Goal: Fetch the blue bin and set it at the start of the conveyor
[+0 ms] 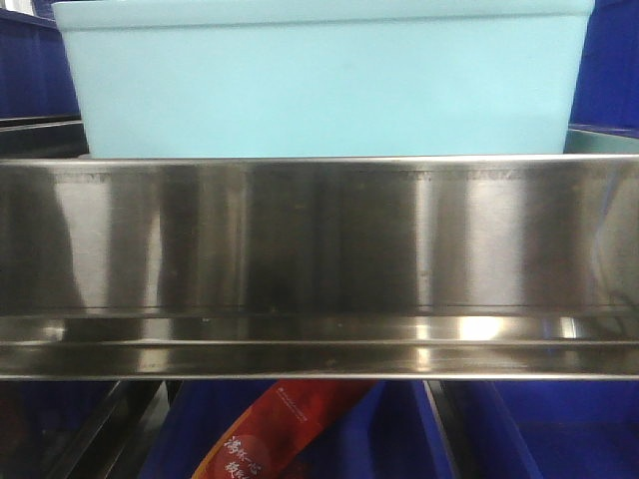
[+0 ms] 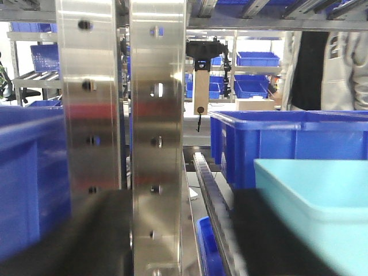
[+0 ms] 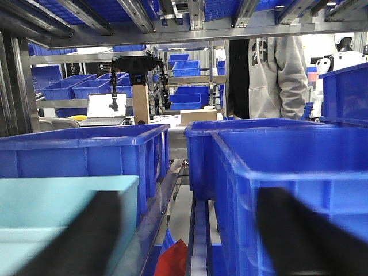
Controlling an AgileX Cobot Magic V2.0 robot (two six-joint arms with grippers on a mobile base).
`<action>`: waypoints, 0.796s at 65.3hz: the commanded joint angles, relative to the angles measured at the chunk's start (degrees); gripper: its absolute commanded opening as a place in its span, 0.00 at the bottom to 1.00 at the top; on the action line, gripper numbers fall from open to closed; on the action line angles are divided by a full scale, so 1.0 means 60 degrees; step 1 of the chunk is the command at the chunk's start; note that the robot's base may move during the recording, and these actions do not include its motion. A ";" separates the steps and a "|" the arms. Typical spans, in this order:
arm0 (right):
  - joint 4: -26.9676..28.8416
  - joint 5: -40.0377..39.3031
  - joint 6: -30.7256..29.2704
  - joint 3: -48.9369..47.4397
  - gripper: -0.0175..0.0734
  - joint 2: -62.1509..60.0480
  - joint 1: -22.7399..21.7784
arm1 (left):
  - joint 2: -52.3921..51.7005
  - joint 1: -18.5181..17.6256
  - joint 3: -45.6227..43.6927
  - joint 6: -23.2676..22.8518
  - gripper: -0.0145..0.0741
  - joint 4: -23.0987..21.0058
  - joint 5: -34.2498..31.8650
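One blue bin [image 1: 319,85] on steel shelf [image 1: 319,239]

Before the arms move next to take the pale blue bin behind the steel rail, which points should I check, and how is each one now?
1. Target found: ok, blue bin sits behind steel rail.
2. Open left gripper: ok.
3. Open right gripper: ok.
4. Bin held: not ok, neither gripper grips it.
5. Free way ahead of left gripper: not ok, steel upright stands there.
6. Free conveyor start: cannot tell, no view shows it.
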 commanded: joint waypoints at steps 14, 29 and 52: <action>0.0009 -0.0391 -0.0009 -0.0354 0.82 0.0875 0.0010 | 0.1857 -0.0868 -0.1635 0.0037 0.73 0.0092 0.0585; 0.0009 0.1040 -0.0276 -0.1781 0.82 0.2048 0.0032 | 0.3659 -0.3452 -0.3063 0.0080 0.73 0.0092 0.0825; 0.0009 0.2285 -0.0411 -0.4656 0.82 0.5349 0.1660 | 0.7382 -0.5048 -0.5363 0.0080 0.73 -0.0390 0.1885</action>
